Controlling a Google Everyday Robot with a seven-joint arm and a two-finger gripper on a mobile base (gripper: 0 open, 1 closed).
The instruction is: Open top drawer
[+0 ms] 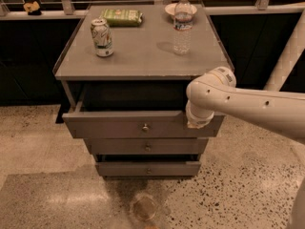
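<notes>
The top drawer [109, 128] of the grey cabinet stands pulled out towards me, its dark inside showing behind the flat front panel. Its small round metal knob [145, 126] is at the panel's centre. My white arm comes in from the right. My gripper [196, 119] is at the right end of the drawer front's upper edge, pointing down and away, mostly hidden behind the wrist.
The cabinet top [143, 56] bears a soda can [102, 37], a water bottle [182, 25], a green packet [122, 16] and a small bowl [167, 8]. The middle drawer is closed, the bottom one slightly open. A white post [290, 51] stands at the right. A floor stain [144, 206] lies in front.
</notes>
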